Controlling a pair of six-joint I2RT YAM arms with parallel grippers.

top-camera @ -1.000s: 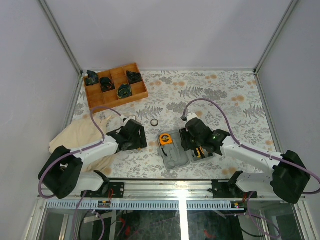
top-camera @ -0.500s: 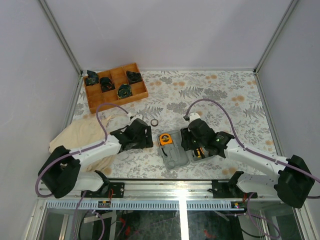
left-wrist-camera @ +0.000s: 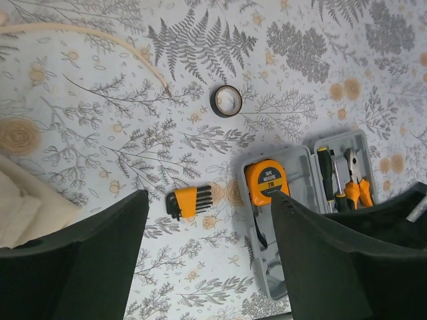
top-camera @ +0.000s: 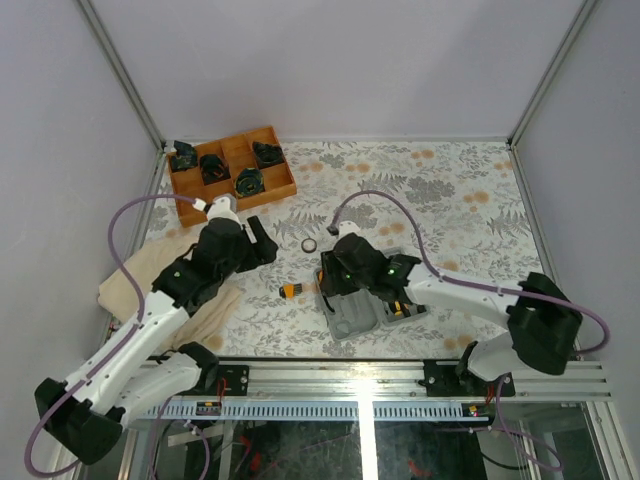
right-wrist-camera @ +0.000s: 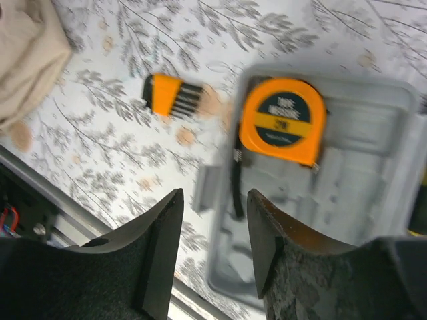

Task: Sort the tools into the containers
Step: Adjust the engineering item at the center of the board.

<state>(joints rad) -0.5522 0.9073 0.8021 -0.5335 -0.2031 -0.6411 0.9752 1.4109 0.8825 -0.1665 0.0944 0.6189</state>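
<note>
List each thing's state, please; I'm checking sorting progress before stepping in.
grey case: open, flat on table
tape measure: in case's left half
pliers: in right half
screwdrivers: in right half
orange bit set: loose on table
black ring: loose on table
left gripper: open, empty
right gripper: open, empty

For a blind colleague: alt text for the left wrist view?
An open grey case holds a tape measure, screwdriver and pliers, framed by the open left gripper. An orange bit set and a black ring lie outside it on the floral table.
</note>
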